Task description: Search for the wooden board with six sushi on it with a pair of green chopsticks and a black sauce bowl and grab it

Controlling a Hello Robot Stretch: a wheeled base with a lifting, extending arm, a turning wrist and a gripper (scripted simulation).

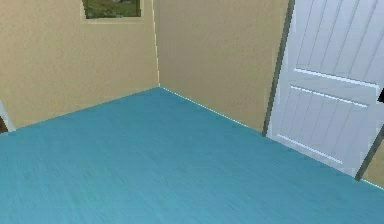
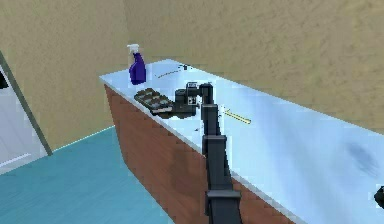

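A dark, flat board-like thing [image 2: 154, 99] with several dark lumps on it lies near the front edge of a pale blue countertop [image 2: 290, 140] in the arm side view. My arm [image 2: 215, 165] rises from the bottom edge and reaches over the counter. The gripper [image 2: 175, 104] sits at the right end of that dark thing. Whether it touches the thing I cannot tell, nor whether it holds anything. The lumps are too small to name.
A blue spray bottle [image 2: 137, 67] stands at the counter's far left end, with a small dark object [image 2: 181, 67] behind it. A thin yellowish stick [image 2: 236, 115] lies right of the arm. The forward view has teal floor [image 1: 150, 160], a beige wall corner, a wall picture [image 1: 112, 8] and a white door [image 1: 330, 80].
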